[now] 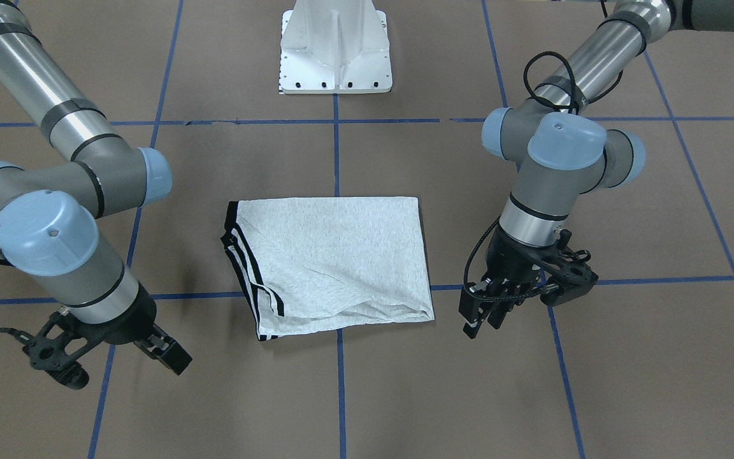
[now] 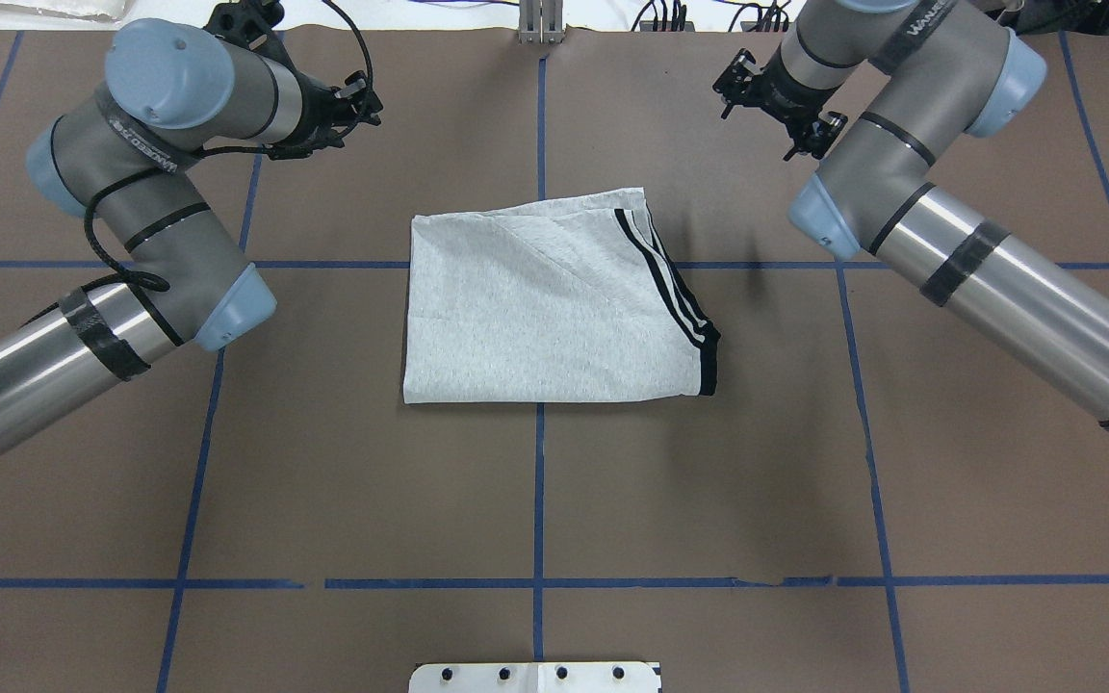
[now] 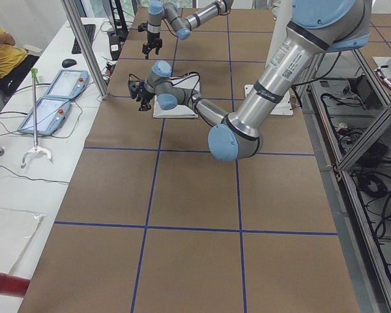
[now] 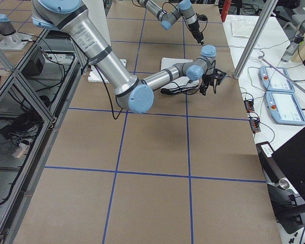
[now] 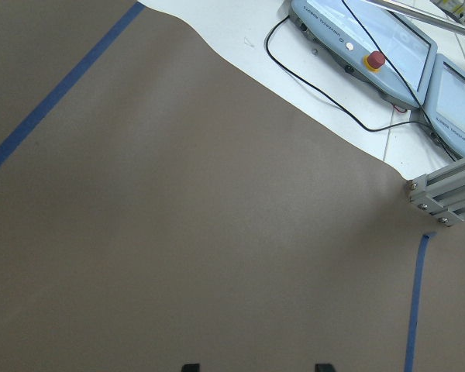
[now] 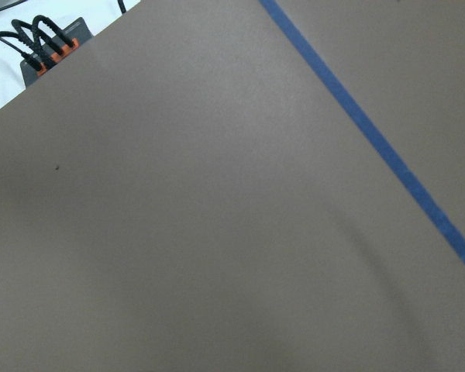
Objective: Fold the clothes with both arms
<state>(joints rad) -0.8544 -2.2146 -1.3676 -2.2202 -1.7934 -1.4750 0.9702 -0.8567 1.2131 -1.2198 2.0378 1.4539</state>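
Note:
The light grey T-shirt [image 1: 335,255] lies folded into a rough rectangle at the middle of the table, with its black stripes [image 2: 675,289] along the edge toward my right arm. Its print is hidden. My left gripper [image 1: 483,322] hangs well above the brown table beside the shirt's plain edge, apart from it, open and empty. Its two fingertips [image 5: 190,366] show spread in the left wrist view. My right gripper [image 1: 166,352] hangs over bare table beside the striped edge, apart from the shirt, and looks open and empty. The right wrist view shows mostly table.
The white pedestal base [image 1: 336,51] stands at the robot's side of the table. Two teach pendants [image 5: 364,46] and an aluminium post [image 5: 449,194] lie past the table's far edge. Blue tape lines [image 2: 539,481] cross the brown table cover.

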